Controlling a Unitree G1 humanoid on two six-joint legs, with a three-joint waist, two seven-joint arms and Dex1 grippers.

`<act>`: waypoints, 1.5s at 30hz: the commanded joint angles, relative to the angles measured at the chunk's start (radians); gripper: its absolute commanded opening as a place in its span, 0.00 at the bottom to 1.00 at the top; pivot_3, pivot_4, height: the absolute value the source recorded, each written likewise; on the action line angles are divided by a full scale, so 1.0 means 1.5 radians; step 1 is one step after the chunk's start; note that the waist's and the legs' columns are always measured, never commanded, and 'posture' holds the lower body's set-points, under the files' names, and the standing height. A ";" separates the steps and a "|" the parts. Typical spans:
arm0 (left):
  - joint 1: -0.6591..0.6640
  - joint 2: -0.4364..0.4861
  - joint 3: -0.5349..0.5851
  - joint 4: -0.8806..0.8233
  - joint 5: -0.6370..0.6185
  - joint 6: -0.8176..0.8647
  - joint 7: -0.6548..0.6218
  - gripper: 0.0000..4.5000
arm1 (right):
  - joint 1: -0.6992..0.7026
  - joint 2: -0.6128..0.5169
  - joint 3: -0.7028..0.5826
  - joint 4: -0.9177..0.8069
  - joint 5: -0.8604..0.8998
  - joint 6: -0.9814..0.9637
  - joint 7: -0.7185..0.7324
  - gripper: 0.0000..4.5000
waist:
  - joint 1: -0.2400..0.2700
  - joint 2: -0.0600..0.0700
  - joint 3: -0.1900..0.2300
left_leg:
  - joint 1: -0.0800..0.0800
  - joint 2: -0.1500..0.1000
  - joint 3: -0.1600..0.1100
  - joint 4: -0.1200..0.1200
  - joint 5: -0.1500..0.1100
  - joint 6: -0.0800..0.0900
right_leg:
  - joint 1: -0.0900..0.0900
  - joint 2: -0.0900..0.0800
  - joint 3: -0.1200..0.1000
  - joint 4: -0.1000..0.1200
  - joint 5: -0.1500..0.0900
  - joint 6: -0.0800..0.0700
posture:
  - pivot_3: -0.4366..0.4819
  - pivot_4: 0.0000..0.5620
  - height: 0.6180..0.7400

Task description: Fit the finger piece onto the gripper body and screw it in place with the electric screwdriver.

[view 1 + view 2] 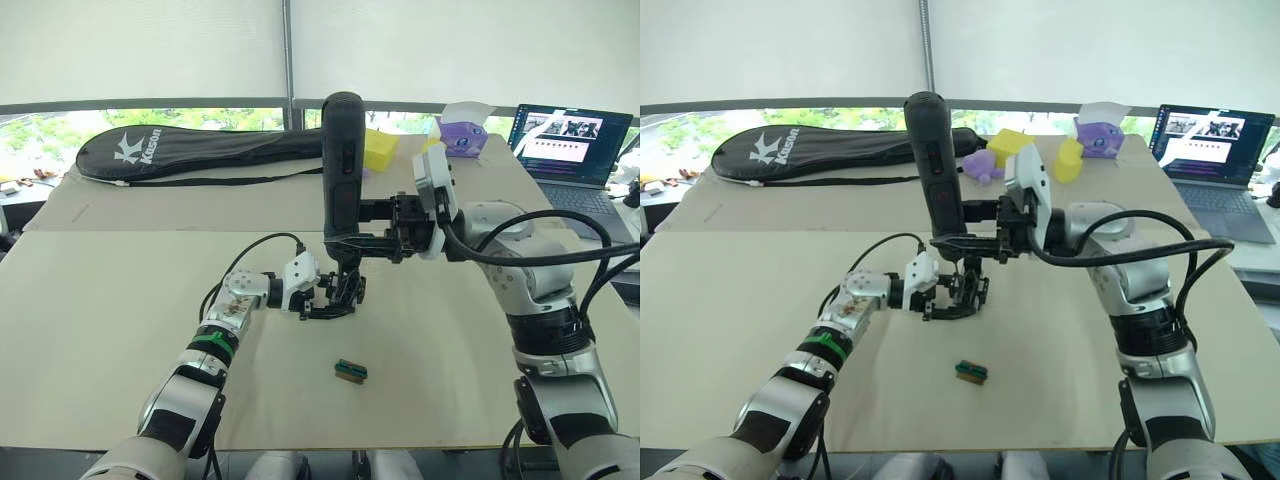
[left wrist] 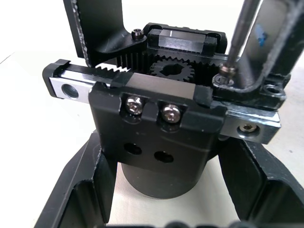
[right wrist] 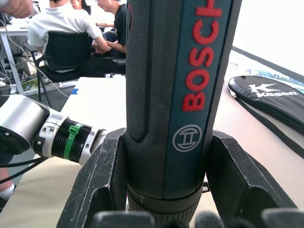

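Both sets of jaws are closed on work: the left gripper (image 1: 325, 297) clamps the gripper body (image 2: 159, 142) at mid-table, and the right gripper (image 1: 375, 228) grips the upright electric screwdriver (image 1: 342, 170). Its bit (image 2: 240, 35) sits in a screw (image 2: 225, 72) on the body's top, so fastening looks underway; whether the screw is seated I cannot tell. A small green-brown block (image 1: 350, 370) lies nearby.

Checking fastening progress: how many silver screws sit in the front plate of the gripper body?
2: left screw and right screw, side by side on the gripper body. Others may be hidden.
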 commanded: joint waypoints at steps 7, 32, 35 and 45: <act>-0.004 0.015 0.004 -0.010 0.010 -0.012 0.002 0.57 | 0.020 -0.012 0.058 0.054 -0.060 -0.003 0.009 0.44 | 0.000 0.000 -0.001 | 0.000 0.000 0.000 0.000 0.000 0.000 | 0.000 0.000 0.000 0.000 0.000 0.000 | 0.48 0.27 1.00; 0.004 0.017 0.003 -0.026 0.007 -0.009 -0.001 0.57 | 0.003 -0.006 0.039 0.039 -0.043 -0.014 -0.012 0.44 | 0.000 0.000 -0.001 | 0.000 0.000 0.000 0.000 0.000 0.000 | 0.000 0.000 0.000 0.000 0.000 0.000 | 0.48 0.27 1.00; 0.004 0.017 0.002 -0.025 0.007 -0.010 -0.001 0.57 | -0.020 -0.007 0.017 0.015 -0.023 -0.005 -0.022 0.44 | -0.001 0.000 -0.001 | 0.000 0.000 0.000 0.000 0.000 0.000 | 0.000 0.000 0.000 0.000 0.000 0.000 | 0.48 0.27 1.00; 0.007 0.019 -0.004 -0.025 0.009 -0.009 -0.007 0.57 | -0.107 0.035 -0.105 -0.098 0.117 0.029 -0.087 0.44 | -0.001 0.000 0.000 | -0.005 0.000 0.001 0.000 0.000 0.000 | -0.006 0.000 0.000 0.001 0.000 0.000 | 0.48 0.27 1.00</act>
